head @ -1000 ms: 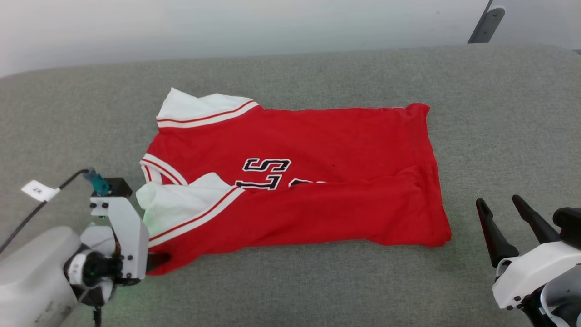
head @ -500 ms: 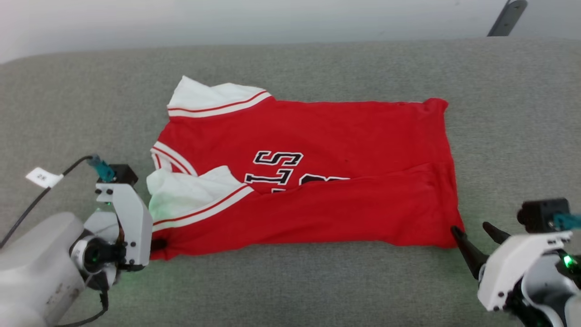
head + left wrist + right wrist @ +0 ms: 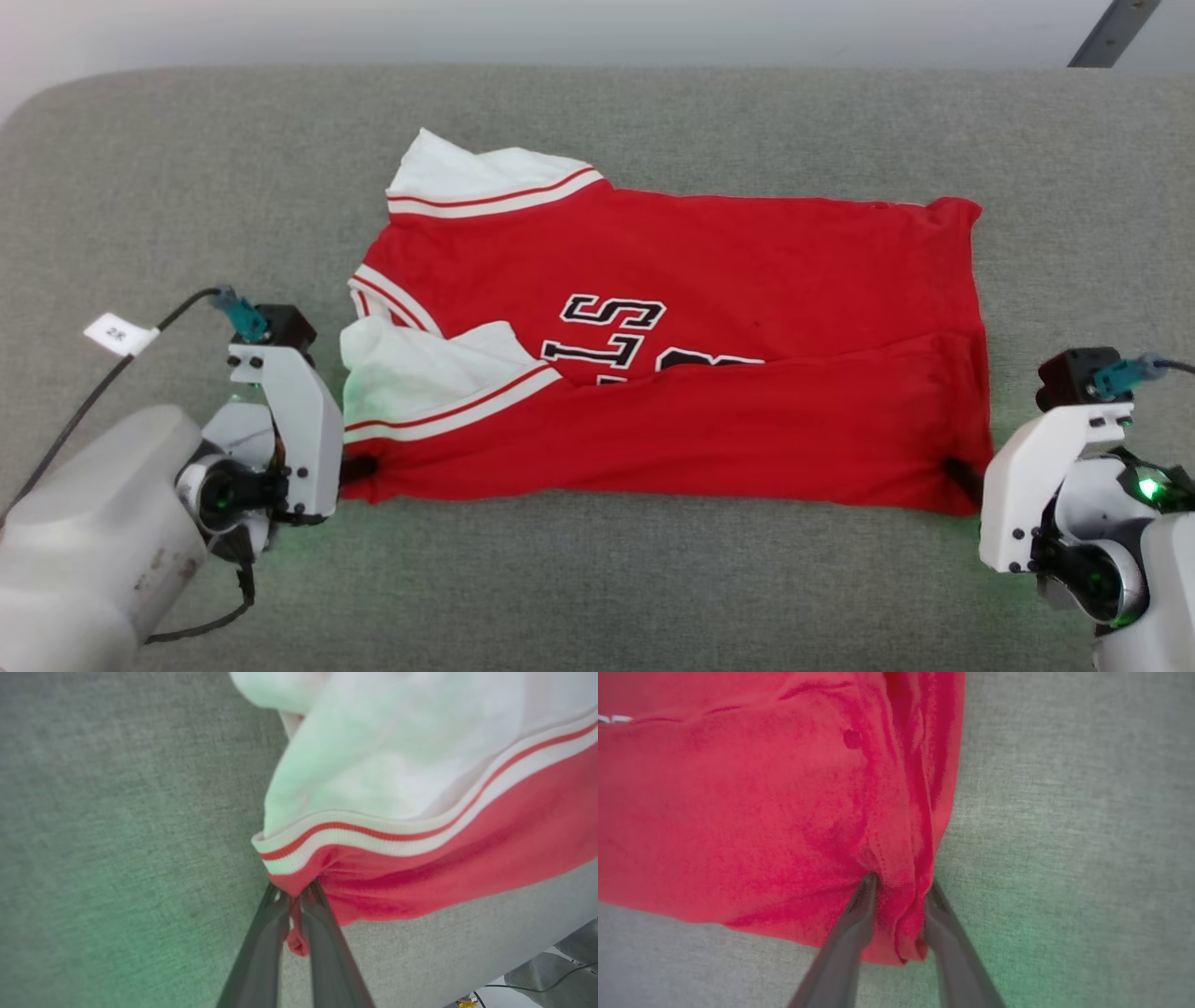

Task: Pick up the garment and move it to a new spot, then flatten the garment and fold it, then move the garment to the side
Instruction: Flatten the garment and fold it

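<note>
**Garment gripped at its near left corner, the right gripper at the near right one, on the grey surface**

Head view: the garment [image 3: 672, 373] is seen spread sideways in the middle of the grey surface [image 3: 597, 579], collar end toward the robot's left. Its near long edge is folded over the body, so the black lettering is partly covered and cannot be read in full. Most of the left gripper [image 3: 359, 467] is hidden behind its white wrist housing at the near left corner; only a dark tip of the right gripper [image 3: 962, 476] is seen at the near right corner.

Left wrist view: the left gripper [image 3: 292, 896] is clenched on a pinch of red cloth just under the striped sleeve trim of the garment [image 3: 444, 858]. The white sleeve is blurred and tinted green.

Right wrist view: the right gripper [image 3: 901, 886] is set with its fingers apart, a bunched fold at the corner of the garment [image 3: 738, 812] between them. Whether the fold is clamped cannot be told.
</note>
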